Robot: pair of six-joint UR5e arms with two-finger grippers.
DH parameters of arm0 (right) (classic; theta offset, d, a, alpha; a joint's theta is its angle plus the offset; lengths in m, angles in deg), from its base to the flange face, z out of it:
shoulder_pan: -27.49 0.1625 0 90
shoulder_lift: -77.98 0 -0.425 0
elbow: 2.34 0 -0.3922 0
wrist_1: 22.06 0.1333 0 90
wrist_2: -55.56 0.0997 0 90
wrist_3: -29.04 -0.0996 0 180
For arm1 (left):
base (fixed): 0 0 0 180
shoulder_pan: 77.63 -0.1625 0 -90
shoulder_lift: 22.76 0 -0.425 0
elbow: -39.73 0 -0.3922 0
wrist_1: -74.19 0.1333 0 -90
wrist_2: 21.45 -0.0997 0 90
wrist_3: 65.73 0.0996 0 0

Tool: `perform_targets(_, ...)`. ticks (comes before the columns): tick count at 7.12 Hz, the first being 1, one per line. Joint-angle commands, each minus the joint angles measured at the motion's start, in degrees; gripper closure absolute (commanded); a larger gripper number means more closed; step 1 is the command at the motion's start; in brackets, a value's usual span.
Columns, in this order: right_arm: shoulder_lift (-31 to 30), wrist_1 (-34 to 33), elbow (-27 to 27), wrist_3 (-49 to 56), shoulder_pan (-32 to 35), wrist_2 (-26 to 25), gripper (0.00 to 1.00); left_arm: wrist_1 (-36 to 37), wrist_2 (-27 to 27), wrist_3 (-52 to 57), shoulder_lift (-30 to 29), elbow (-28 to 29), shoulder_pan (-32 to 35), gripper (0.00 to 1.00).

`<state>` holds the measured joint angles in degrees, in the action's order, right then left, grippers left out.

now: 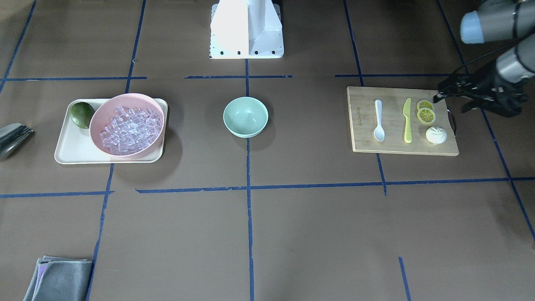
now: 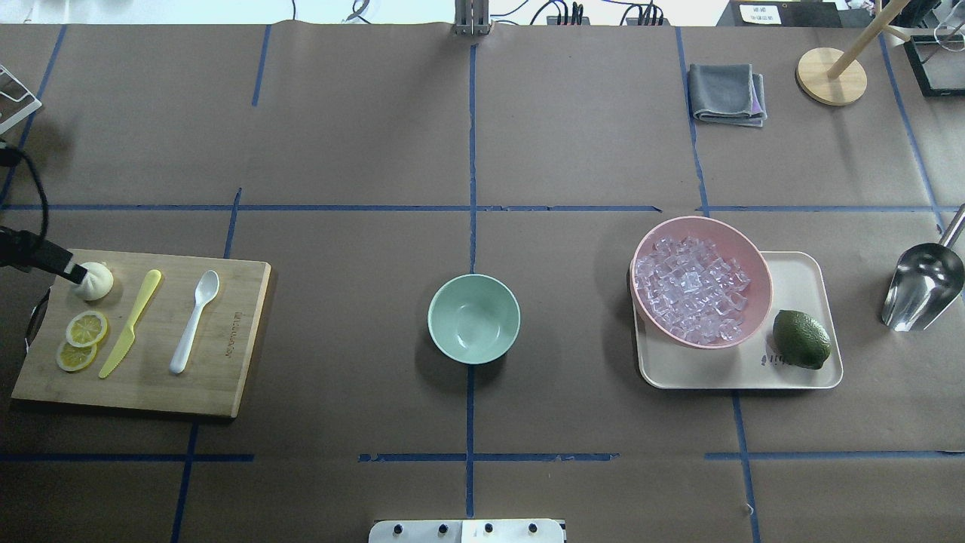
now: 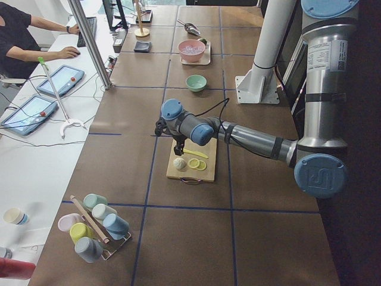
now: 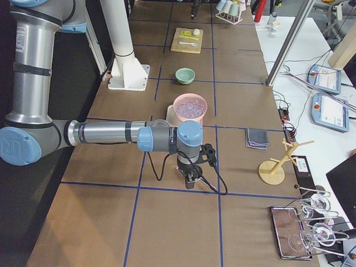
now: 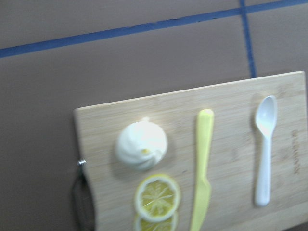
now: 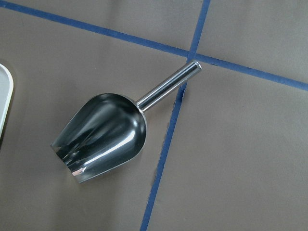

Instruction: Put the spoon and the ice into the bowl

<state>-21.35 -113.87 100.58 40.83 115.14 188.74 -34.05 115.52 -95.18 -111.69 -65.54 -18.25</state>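
Slim white plastic spoon point(image 2: 194, 323) on wood board point(image 2: 226, 377) left, clear ice cubes point(image 2: 693, 290) in pink bowl point(image 2: 758, 260) right, round mint-green bowl point(image 2: 473, 318) empty btwn; left gripper point(image 1: 449, 102) wide nr board, prob. for spoon; right gripper point(image 4: 190, 181): can't tell.

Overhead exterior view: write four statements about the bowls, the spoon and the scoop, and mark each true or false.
1. The mint-green bowl has nothing in it. True.
2. The ice is piled in the pink bowl, which stands on the tray. True.
3. The spoon lies in the pink bowl. False: it lies on the cutting board, beside the knife.
4. The metal scoop lies on the tray. False: it lies on the table, apart from the tray.
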Motion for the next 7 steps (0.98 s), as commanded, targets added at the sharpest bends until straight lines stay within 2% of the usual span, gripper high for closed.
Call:
perform_targets(1,-0.16,-0.04,-0.08,-0.01,-0.02,1.03,0.0,-3.03,-12.38,-11.21,-5.34,0.77,-11.95,0.0)
perform_targets(3,-0.16,0.05,-0.17,-0.01,-0.02,2.26,0.0,-3.12,-17.42,-11.59,-5.98,0.77,-15.85,0.04)
perform_targets(4,-0.16,0.14,-0.17,-0.01,-0.11,2.26,0.0,-3.12,-18.14,-11.59,-5.99,0.77,-16.91,0.06)
perform_targets(5,-0.16,0.14,-0.17,-0.01,-0.37,2.26,0.0,-3.03,-22.85,-11.51,-6.07,0.51,-19.97,0.06)
perform_targets(6,-0.07,0.14,-0.17,-0.01,-0.46,2.09,0.0,-3.03,-24.55,-11.85,-6.33,0.68,-21.04,0.06)
perform_targets(7,-0.07,0.14,-0.17,-0.01,-0.46,2.09,0.0,-2.94,-24.13,-12.12,-5.99,0.77,-20.88,0.12)
